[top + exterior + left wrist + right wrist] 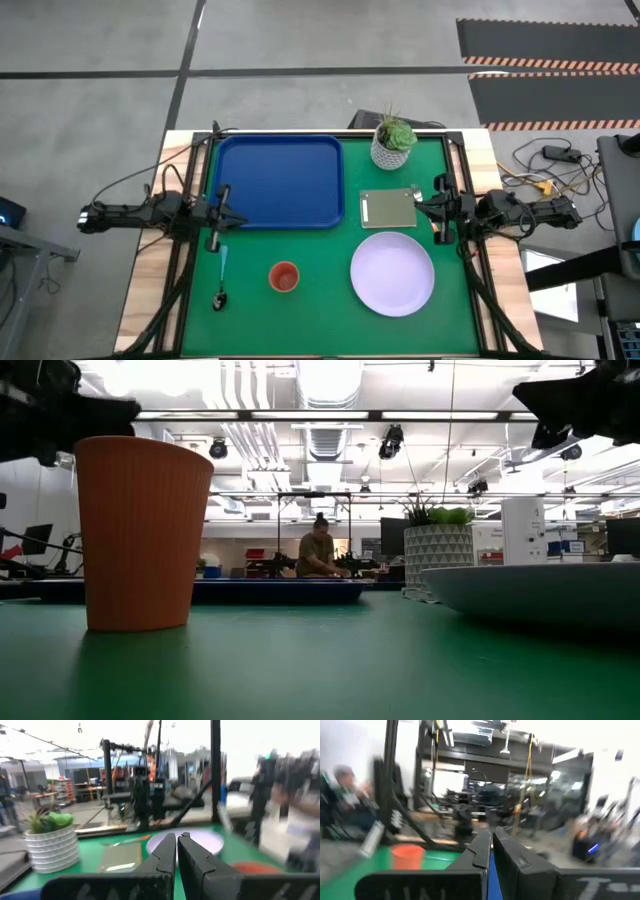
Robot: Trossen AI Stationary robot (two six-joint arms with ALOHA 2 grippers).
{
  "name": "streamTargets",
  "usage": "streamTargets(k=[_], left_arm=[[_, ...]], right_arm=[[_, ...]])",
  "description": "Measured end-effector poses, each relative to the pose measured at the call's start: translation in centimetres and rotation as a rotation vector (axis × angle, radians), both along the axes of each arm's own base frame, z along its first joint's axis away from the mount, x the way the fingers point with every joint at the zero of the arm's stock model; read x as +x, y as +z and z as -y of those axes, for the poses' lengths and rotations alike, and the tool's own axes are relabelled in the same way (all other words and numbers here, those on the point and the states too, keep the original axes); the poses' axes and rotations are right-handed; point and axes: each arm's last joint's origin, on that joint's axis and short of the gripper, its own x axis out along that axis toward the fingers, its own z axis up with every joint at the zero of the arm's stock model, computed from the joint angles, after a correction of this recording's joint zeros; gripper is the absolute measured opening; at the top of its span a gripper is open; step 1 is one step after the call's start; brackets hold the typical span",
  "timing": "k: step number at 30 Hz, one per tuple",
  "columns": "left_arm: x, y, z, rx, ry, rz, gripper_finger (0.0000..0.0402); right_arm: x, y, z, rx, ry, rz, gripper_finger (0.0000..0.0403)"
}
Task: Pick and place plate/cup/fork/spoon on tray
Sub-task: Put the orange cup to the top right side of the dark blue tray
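The blue tray (280, 180) lies at the far left of the green table. The pale plate (392, 273) lies flat at the near right. The orange-red cup (285, 277) stands upright left of it, and looms large in the low view (143, 530). The spoon (221, 275) lies near the left edge, its dark bowl toward the near edge. The fork's orange handle (437, 229) shows by the right edge. My left gripper (228, 212) is shut and empty, raised by the tray's near left corner. My right gripper (420, 205) is shut and empty, raised beside the grey-green pad.
A white pot with a green plant (393, 143) stands at the far right of the tray. A grey-green square pad (388, 207) lies between the pot and the plate. A black frame runs along the table's sides. A person sits in the room behind (318, 552).
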Motion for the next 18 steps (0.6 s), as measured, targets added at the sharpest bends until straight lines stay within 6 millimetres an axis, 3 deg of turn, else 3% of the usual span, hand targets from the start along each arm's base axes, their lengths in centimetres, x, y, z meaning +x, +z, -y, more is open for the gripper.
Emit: streamTargets(k=[4, 7, 18], left_arm=[[-0.2, 0.9, 0.0, -0.192, -0.038, 0.069, 0.0], [-0.3, 1.3, 0.0, -0.2, -0.044, 0.114, 0.0], [-0.6, 2.3, 0.0, -0.181, -0.05, 0.222, 0.0]], right_arm=[[0.0, 0.0, 0.0, 0.241, 0.061, 0.003, 0.0009], [0.0, 0.0, 0.0, 0.331, 0.087, 0.004, 0.0009], [0.1, 0.5, 0.1, 0.355, 0.052, 0.062, 0.0009]])
